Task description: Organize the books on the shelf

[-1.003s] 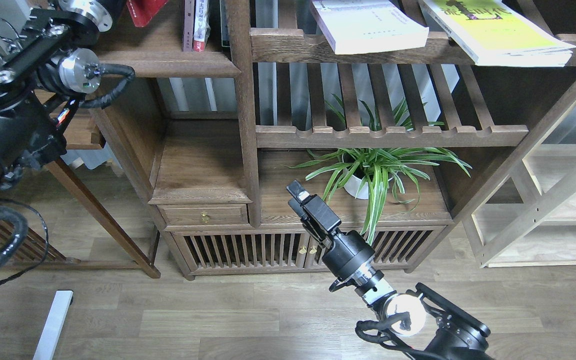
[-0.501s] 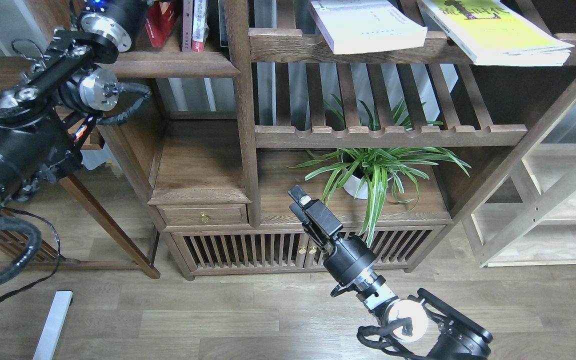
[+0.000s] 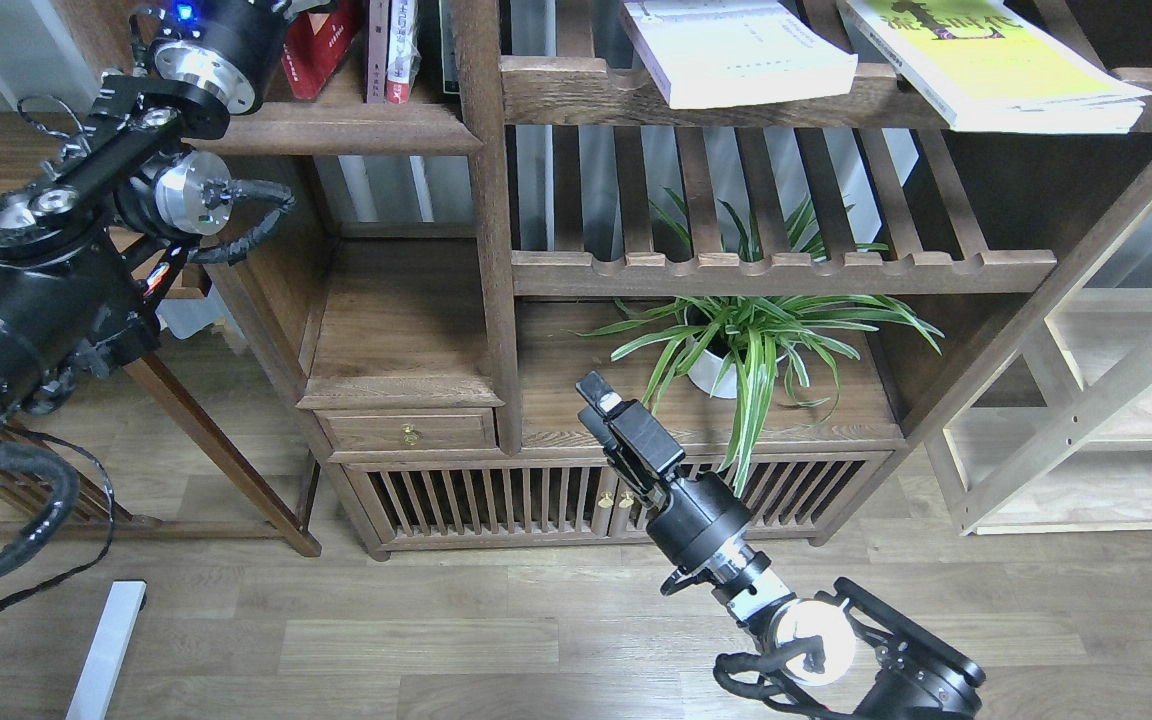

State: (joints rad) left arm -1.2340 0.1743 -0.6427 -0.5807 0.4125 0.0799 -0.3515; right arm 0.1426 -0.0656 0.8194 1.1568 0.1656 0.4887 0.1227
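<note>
My left arm reaches up at the top left. Its gripper (image 3: 281, 8) is mostly cut off by the top edge and sits against the dark red book (image 3: 321, 55), which stands tilted over the shelf (image 3: 336, 128) and moves with it. The white book (image 3: 736, 50) and the yellow-green book (image 3: 996, 65) lie flat on the upper slatted rack at the right. My right gripper (image 3: 596, 392) is low in the middle, in front of the cabinet, with its fingers together and empty.
Thin red and white-spined volumes (image 3: 391, 50) stand on the shelf just right of the red book. An upright post (image 3: 481, 200) divides the bookcase. A potted spider plant (image 3: 746, 345) stands on the lower board beside my right gripper. A light wooden rack (image 3: 1096, 420) stands at the right.
My left arm has swung right and slightly down, carrying the dark red book toward the standing volumes. The right arm has barely moved.
</note>
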